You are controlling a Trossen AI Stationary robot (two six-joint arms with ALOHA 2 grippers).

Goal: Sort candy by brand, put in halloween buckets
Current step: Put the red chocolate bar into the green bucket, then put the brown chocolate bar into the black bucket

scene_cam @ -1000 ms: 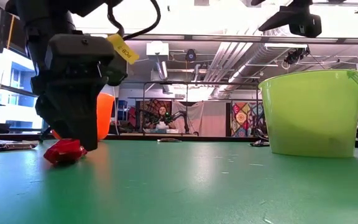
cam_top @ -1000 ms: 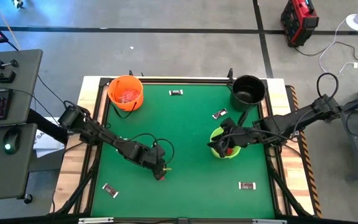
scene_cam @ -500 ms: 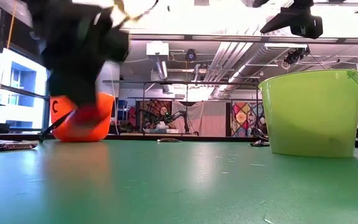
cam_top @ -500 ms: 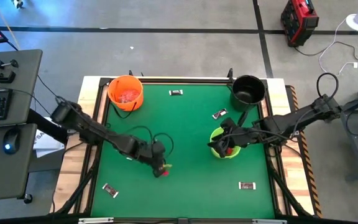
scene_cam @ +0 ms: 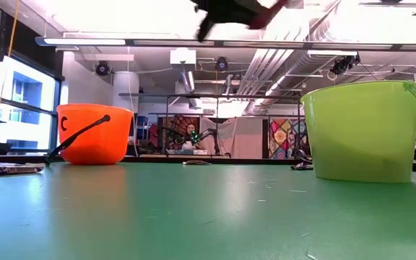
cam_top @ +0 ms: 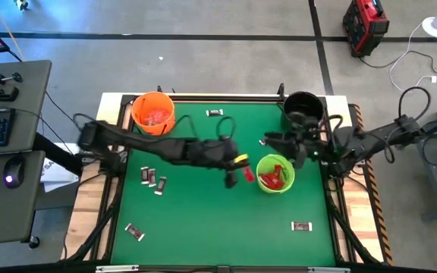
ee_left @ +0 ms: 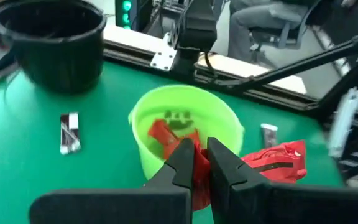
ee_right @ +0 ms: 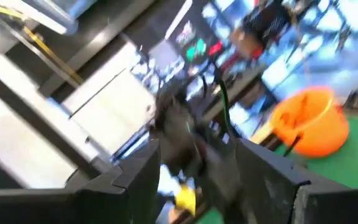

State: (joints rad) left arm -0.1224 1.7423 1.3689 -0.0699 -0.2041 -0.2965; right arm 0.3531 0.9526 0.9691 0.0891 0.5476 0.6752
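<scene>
A: High view. Left gripper (cam_top: 237, 173) out over mid-table, just beside the lime green bucket (cam_top: 275, 174), clamped on a red candy (cam_top: 248, 174). More red candies inside that bucket.

B: Right gripper (cam_top: 290, 144)?

A: Between the lime green and black bucket (cam_top: 303, 111), fingers apart, nothing in them. Orange bucket (cam_top: 153, 113) at the far-left corner. Dark-wrapped candies (cam_top: 153, 179) on the green table (cam_top: 203, 220) at left; others scattered near the edges.

B: Low view?

A: Orange bucket (scene_cam: 94, 134) left, lime green (scene_cam: 362, 130) right, both upright on the mat. An arm blurs across the top edge.

B: Left wrist?

A: Fingers (ee_left: 182, 163) pinched together on the red candy (ee_left: 277, 160), lime green bucket (ee_left: 185, 134) just beyond, black bucket (ee_left: 51, 40) farther off, one wrapped candy (ee_left: 69, 132) lying between them.

B: Right wrist?

A: Fingers (ee_right: 135, 177) spread; orange bucket (ee_right: 309, 127) far off.
</scene>
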